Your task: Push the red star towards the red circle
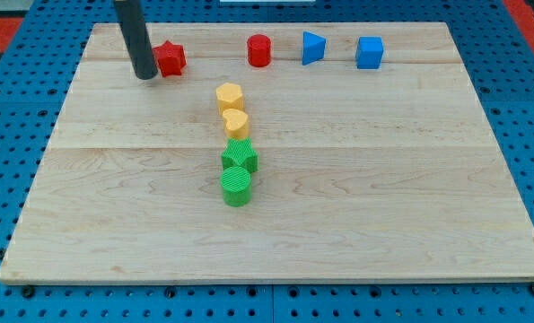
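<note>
Camera view: one angle on the wooden counter (pixel 410 251), blue pegboard all around it.
Hand: honestly none here — the arm just ends in a dark rod, so nothing to open or close, nothing gripped.
My tip (pixel 145 77): down at the view's top left, touching or just about touching the left side of the red star (pixel 170 58).
Red star: near the counter's top edge, left of the red circle (pixel 259 50), clearly apart from it.
Progress: looks like early days — the tip is lined up on the correct side, but the gap between star and circle isn't closed yet.
What's left: I'd say a push toward the view's right, along the top row.
Open room: the lane between star and circle is bare wood, nothing in the way.
Edges: the top edge is close behind that row, so any drift upward could be risky.
Other stuff: blue wedge-ish block (pixel 313 48) and blue cube (pixel 370 52) sit right of the circle; yellow hexagon (pixel 229 96), yellow heart (pixel 236 123), green star (pixel 240 159) and green cylinder (pixel 236 187) form a column mid-counter, well below the lane.
</note>
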Available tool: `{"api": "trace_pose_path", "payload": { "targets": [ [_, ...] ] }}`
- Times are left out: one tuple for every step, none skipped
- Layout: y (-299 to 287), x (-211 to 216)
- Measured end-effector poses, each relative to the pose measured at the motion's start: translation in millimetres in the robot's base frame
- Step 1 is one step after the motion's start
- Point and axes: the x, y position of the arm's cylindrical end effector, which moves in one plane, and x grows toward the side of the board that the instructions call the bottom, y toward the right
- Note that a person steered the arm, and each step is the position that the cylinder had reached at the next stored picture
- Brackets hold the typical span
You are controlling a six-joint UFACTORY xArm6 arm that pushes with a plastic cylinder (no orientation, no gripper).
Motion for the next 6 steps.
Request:
{"api": "trace_pose_path", "payload": {
  "targets": [
    [34, -25],
    [43, -27],
    [48, -21],
    [53, -12],
    [83, -9],
    [118, -9]
  ]
}}
